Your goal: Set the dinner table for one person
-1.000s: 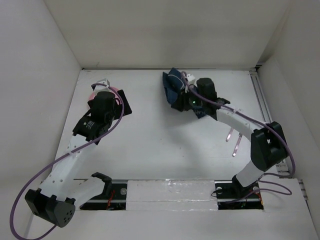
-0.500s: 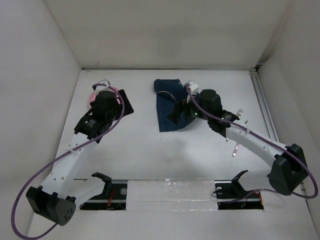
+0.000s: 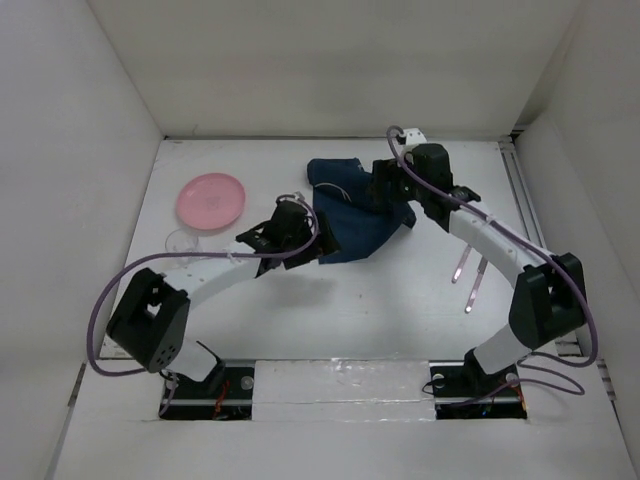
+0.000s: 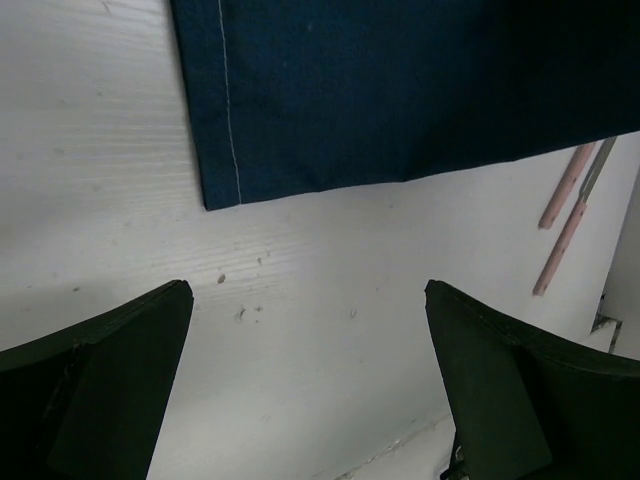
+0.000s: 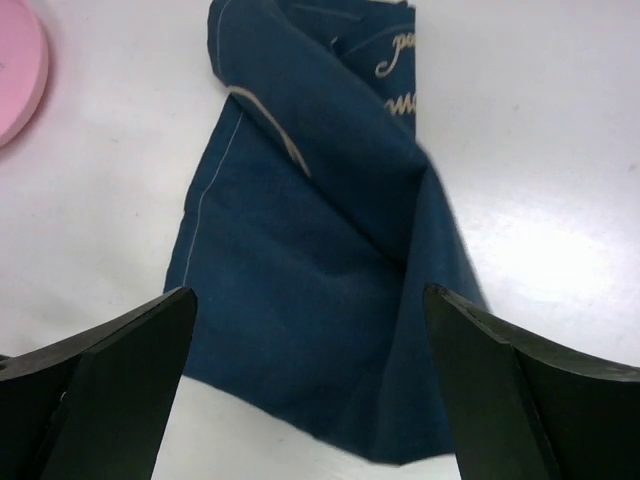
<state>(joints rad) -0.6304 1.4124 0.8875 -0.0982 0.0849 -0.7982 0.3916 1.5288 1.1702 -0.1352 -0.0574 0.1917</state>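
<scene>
The dinner table (image 3: 400,300) is a white top walled by white panels. A navy placemat (image 3: 350,215) lies on it, partly folded over itself with white lettering showing (image 5: 320,300). My left gripper (image 3: 308,240) hovers open by the cloth's near-left edge. In the left wrist view its corner (image 4: 215,195) lies just ahead of the empty open gripper (image 4: 308,290). My right gripper (image 3: 385,190) stands open over the cloth's far right part, nothing between its fingers (image 5: 310,292). A pink plate (image 3: 211,200) sits at the back left.
Two pink-handled pieces of cutlery (image 3: 470,275) lie on the right of the table, also visible as cutlery (image 4: 565,215) in the left wrist view. A clear round item (image 3: 183,243), possibly a glass, rests just in front of the plate. White walls close in on three sides.
The right gripper opened, dropped the bunched placemat, which now lies partly folded, and moved toward the back. The left arm swung from over the plate to the cloth's left edge.
</scene>
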